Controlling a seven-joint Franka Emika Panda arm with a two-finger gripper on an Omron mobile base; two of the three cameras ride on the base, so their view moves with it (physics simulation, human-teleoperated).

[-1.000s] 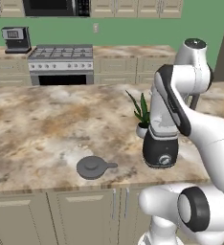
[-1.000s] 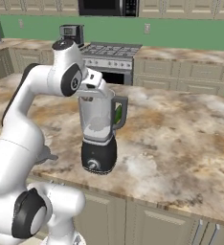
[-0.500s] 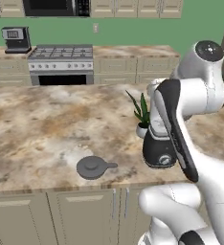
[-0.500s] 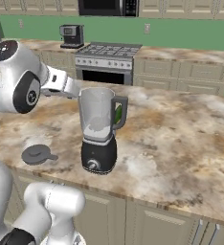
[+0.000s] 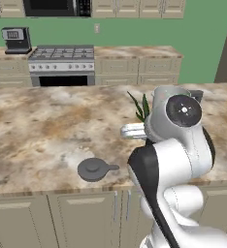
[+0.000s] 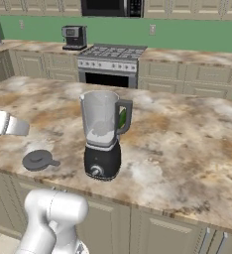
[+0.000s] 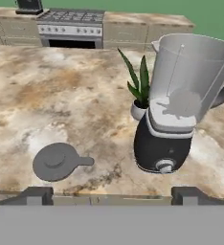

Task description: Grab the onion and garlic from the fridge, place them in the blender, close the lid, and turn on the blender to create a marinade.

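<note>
The blender (image 6: pixel 102 139) stands on the island counter, a clear jar with no lid on a black base; the hand view sees it from the front (image 7: pixel 173 119). My arm covers most of the blender (image 5: pixel 160 94) in the left base view. The lid (image 6: pixel 37 160) lies flat on the counter to its left, also seen from the hand (image 7: pixel 56 161) and the left base (image 5: pixel 92 169). My gripper (image 7: pixel 113 195) hangs open at the counter's near edge, holding nothing. A faint round shape shows through the jar; I cannot tell onion or garlic. The fridge is out of view.
A potted plant (image 7: pixel 140 88) stands just behind the blender. Across the aisle are the stove (image 5: pixel 62 58) and a black coffee machine (image 6: pixel 74 37) on the back counter. The marble island top (image 6: pixel 187 149) stretches wide to the right of the blender.
The gripper was shut above the jar's mouth and has since opened. The arm has swung away from the jar, back toward the counter's near edge.
</note>
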